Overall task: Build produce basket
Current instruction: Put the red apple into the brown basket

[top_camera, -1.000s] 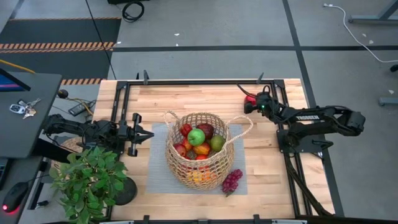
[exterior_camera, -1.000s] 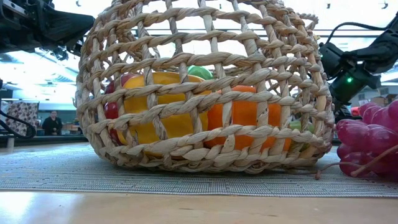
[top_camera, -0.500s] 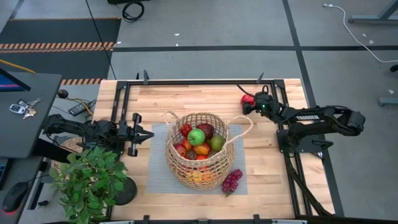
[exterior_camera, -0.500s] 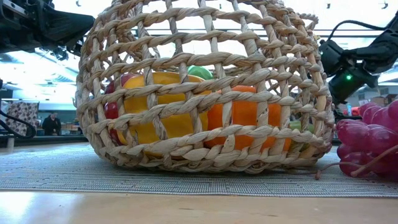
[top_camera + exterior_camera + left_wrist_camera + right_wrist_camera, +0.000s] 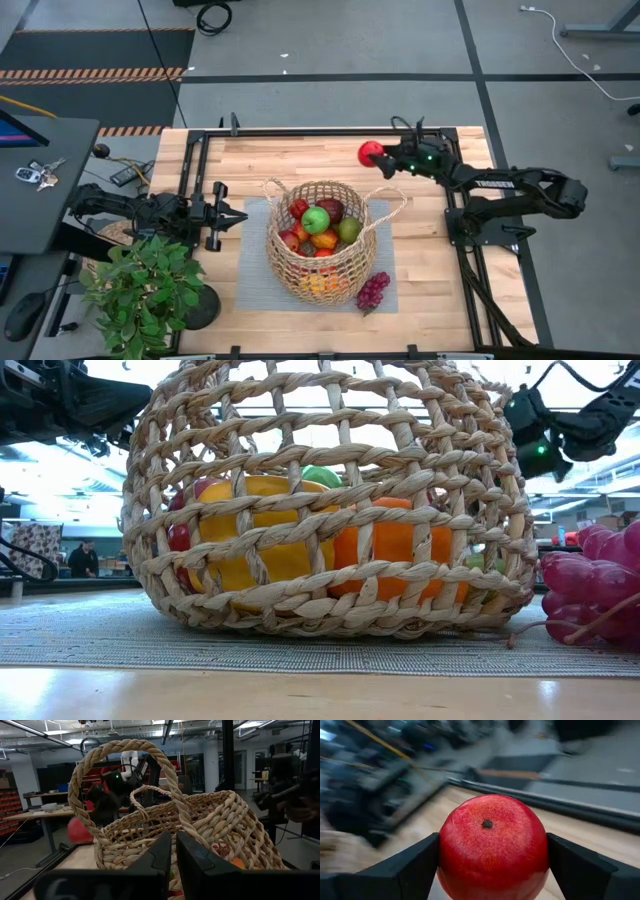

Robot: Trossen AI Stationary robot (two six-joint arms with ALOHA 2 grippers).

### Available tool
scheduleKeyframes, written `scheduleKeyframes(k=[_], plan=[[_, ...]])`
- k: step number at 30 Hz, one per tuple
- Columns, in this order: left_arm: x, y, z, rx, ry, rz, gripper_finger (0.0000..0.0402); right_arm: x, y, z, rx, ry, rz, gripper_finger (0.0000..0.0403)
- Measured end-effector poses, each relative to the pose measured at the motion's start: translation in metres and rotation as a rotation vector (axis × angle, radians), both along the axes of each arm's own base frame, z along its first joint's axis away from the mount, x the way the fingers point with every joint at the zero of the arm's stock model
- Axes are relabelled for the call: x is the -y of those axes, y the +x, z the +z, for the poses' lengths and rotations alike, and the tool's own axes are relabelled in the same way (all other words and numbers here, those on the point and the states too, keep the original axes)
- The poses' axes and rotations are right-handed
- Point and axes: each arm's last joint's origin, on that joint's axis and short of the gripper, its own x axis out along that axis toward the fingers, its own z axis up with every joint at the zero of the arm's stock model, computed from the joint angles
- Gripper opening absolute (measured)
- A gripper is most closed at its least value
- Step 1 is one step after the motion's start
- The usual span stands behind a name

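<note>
Red round toy apple [image 5: 371, 153] sits clamped between the right gripper [image 5: 492, 865] fingers, lifted over the bare wood table [image 5: 300, 155] behind the basket and a bit to its right. Tan open-weave wicker basket [image 5: 320, 243] with two loop handles rests on a grey mat [image 5: 250, 280], holding a green apple [image 5: 316, 220], oranges and other fruit. Purple grape bunch [image 5: 372, 291] lies on the mat just beside the basket. Left gripper [image 5: 232, 216] waits left of the basket, fingers pressed together, empty. Potted green plant [image 5: 145, 290] stands at the table's near left corner.
</note>
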Motion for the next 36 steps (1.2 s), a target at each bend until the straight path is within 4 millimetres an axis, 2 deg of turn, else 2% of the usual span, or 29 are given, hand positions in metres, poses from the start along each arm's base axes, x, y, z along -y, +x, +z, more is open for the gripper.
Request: scheduleKeyframes(k=[6, 12, 18, 23, 28, 36], plan=[[0.0, 0.0, 0.0, 0.0, 0.0, 0.0, 0.0032, -0.007, 0.0, 0.034, 0.235, -0.095, 0.193, 0.0346], [0.0, 0.0, 0.0, 0.0, 0.0, 0.0, 0.0028, -0.025, -0.007, 0.063, 0.394, -0.242, 0.343, 0.0346], [0.0, 0.0, 0.0, 0.0, 0.0, 0.0, 0.0035, -0.045, -0.009, 0.08, 0.5, -0.365, 0.426, 0.0346], [0.0, 0.0, 0.0, 0.0, 0.0, 0.0, 0.0035, -0.057, -0.006, 0.086, 0.556, -0.432, 0.43, 0.0346], [0.0, 0.0, 0.0, 0.0, 0.0, 0.0, 0.003, -0.067, 0.005, 0.1, 0.56, -0.471, 0.464, 0.0346], [0.0, 0.0, 0.0, 0.0, 0.0, 0.0, 0.0032, -0.087, 0.041, 0.118, 0.451, -0.511, 0.535, 0.0346]])
